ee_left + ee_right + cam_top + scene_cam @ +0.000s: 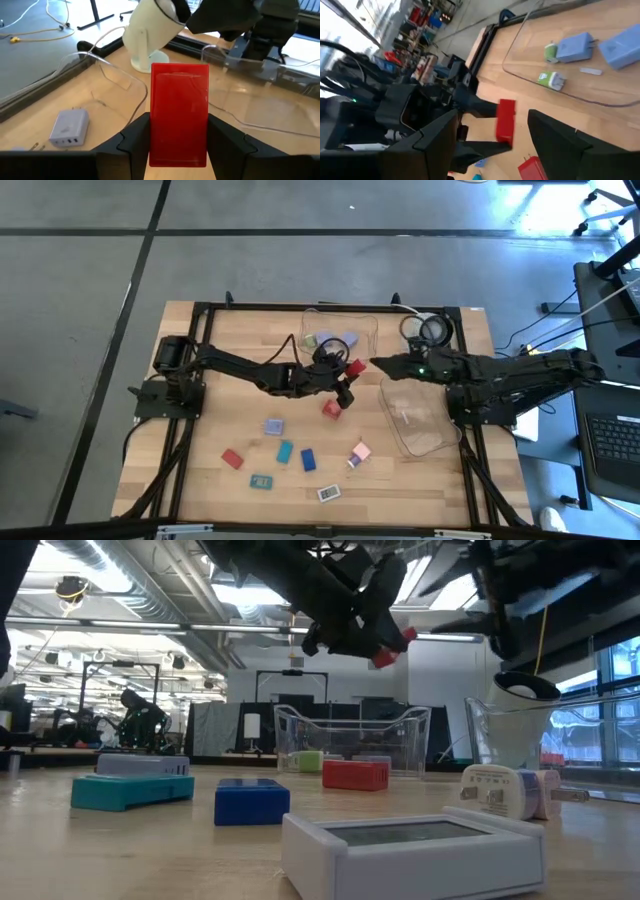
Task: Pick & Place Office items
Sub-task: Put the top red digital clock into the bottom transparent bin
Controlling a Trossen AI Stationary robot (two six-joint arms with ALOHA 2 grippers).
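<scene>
Office items [284,451] scattered over the near counter [200,470]. Left gripper [350,368] mid-counter, raised, fingers [131,142] clamped on a red block [179,114] beside the far clear tub [368,330]. Another red block [331,409] lying just below. Right gripper [378,364] facing it, fingers [560,145] spread apart, empty.

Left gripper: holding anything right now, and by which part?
Yes. The left gripper holds a red block in the air, its fingers pinching the block's two long sides at the lower end. The right gripper, open, holds nothing.
</scene>
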